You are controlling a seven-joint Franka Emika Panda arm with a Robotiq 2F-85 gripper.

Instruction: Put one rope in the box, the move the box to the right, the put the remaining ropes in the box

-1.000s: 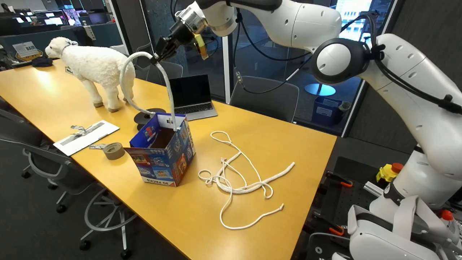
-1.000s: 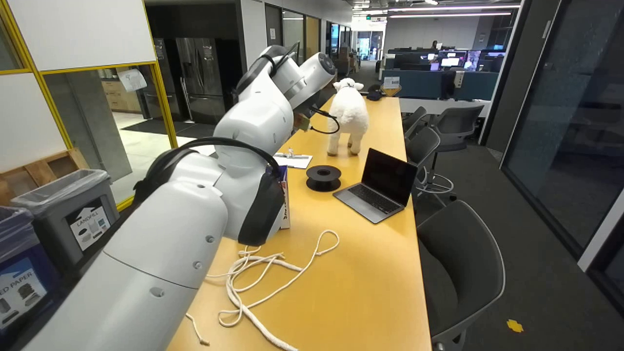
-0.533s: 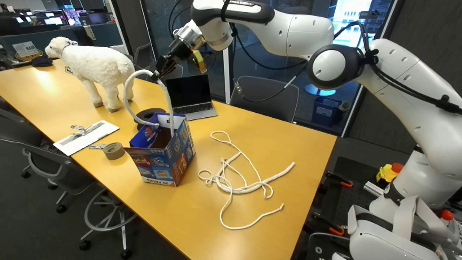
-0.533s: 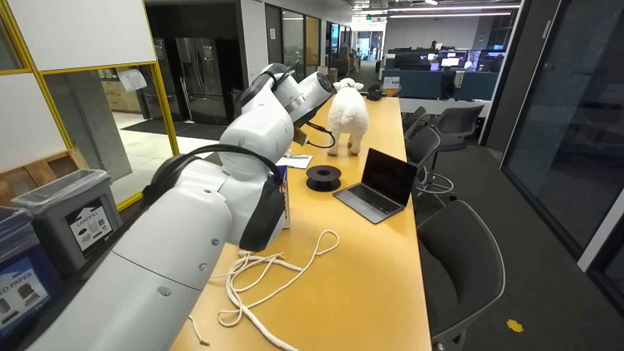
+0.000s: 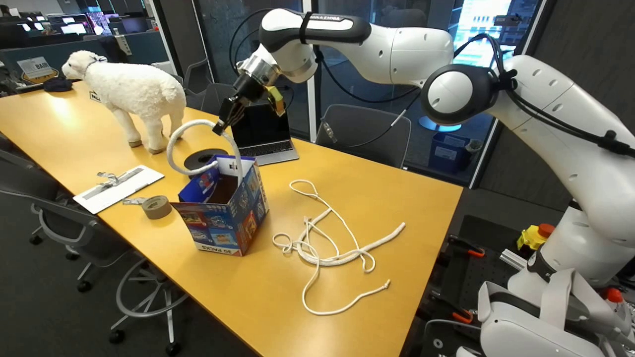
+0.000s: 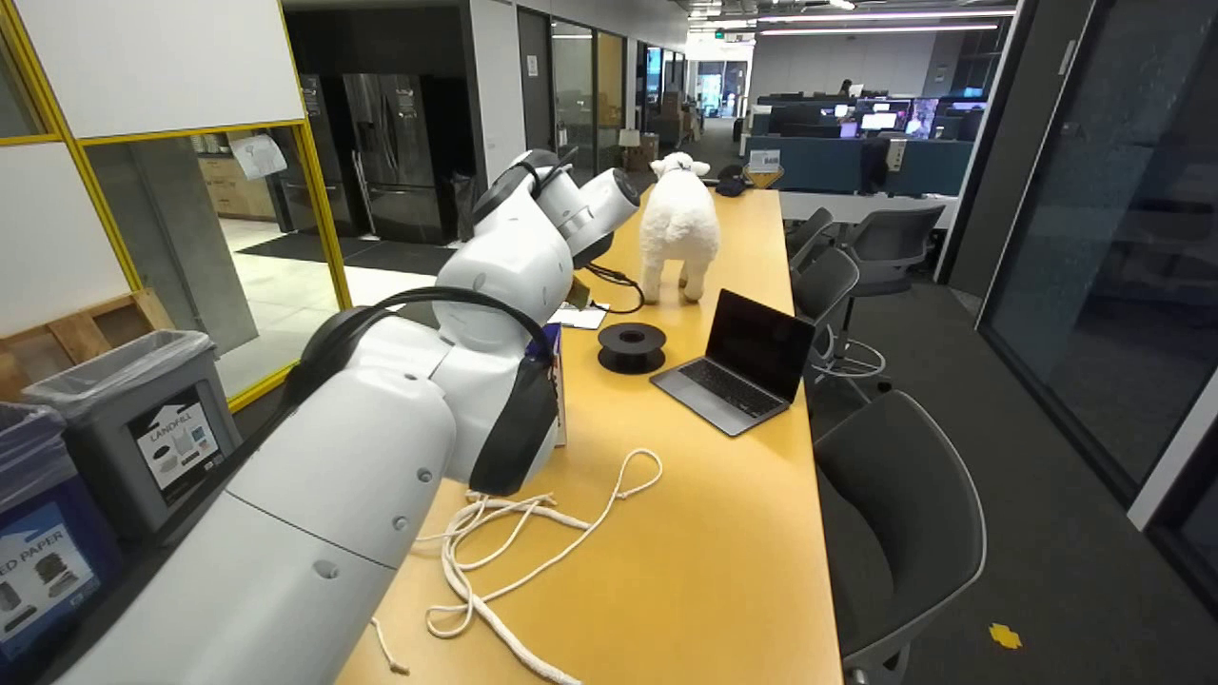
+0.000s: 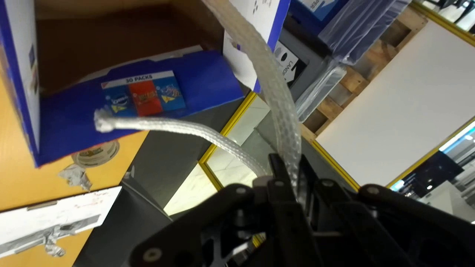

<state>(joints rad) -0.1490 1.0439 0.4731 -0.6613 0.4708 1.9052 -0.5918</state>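
Note:
My gripper point(image 5: 218, 128) is shut on a thick white braided rope point(image 5: 196, 123) above the box point(image 5: 223, 223). The rope also shows in the wrist view point(image 7: 272, 85) between my fingertips point(image 7: 289, 158). It arches over; one side runs down into the box, and the free end hangs near the box's rear flap. The box is open-topped, blue, with printed sides; its inside and blue flap point(image 7: 211, 74) show in the wrist view. More white ropes, one thick and some thin, lie tangled point(image 5: 317, 260) on the table beside the box. In an exterior view point(image 6: 559, 400) the arm mostly hides the box.
A laptop point(image 5: 265, 141) and a black spool point(image 6: 632, 347) stand behind the box. A tape roll point(image 5: 157, 207) and a clipboard point(image 5: 119, 188) lie beside it. A toy sheep point(image 5: 134, 94) stands farther along the table.
My gripper has come down toward the box, still holding the rope. The rope's arch is lower, and its side over the box reaches farther in. The box and table ropes have not moved.

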